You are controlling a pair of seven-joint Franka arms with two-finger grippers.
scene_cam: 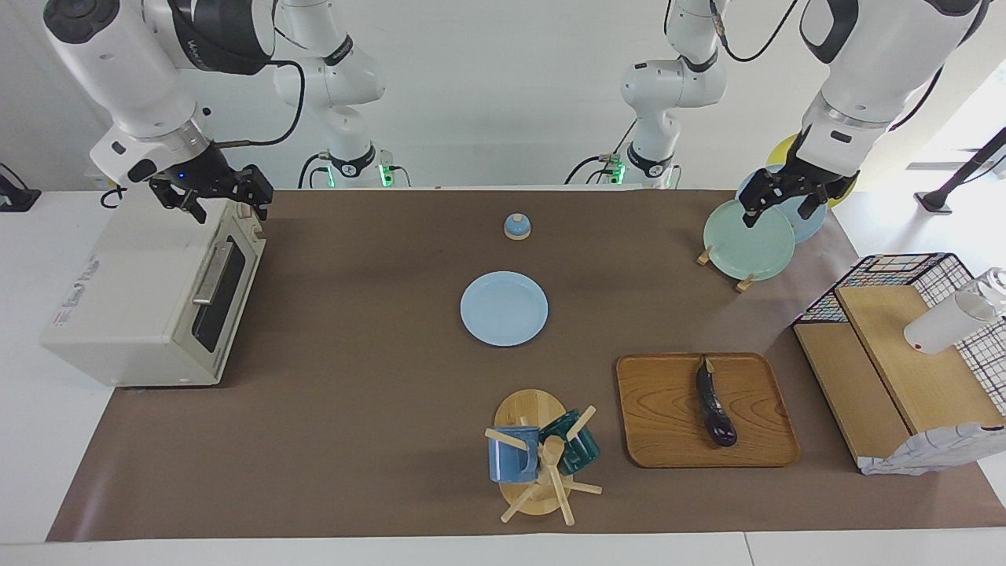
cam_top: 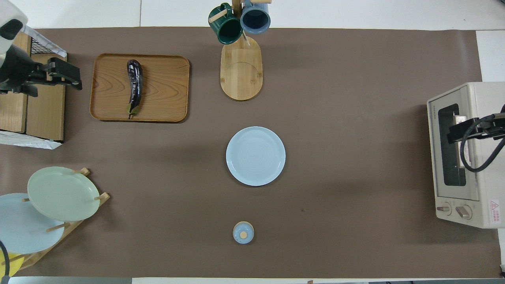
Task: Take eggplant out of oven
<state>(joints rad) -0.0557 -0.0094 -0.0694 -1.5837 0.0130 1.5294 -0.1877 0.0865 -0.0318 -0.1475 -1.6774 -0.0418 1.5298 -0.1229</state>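
The eggplant [scene_cam: 715,411] is found lying flat on the wooden tray [scene_cam: 668,424], which sits near the table edge farthest from the robots, toward the left arm's end. It is not inside the oven [scene_cam: 149,295], whose door is seen closed at the right arm's end of the table; the removal is therefore judged to be done already.

The eggplant is seen as slim, long and slightly curved, with a glossy purple-black skin. A small green stem is carried at the end turned toward the robots, and the fatter, rounded end is turned toward the tray edge farthest from them. Its stem end reaches the tray rim nearest the robots, and it is set closer to the rim at the left arm's end.

It is judged to be light and fairly firm, though the skin could be bruised by a hard squeeze. The shiny, rounded surface is expected to be slippery, so a hold across the middle of the body, square to its length, is thought safest. The tapered stem end is judged a poor place to be gripped.

The left gripper [scene_cam: 774,196] is held in the air toward the left arm's end of the table, its fingers spread and empty. The right gripper [scene_cam: 211,192] is poised over the top of the oven, its fingers likewise spread around nothing.
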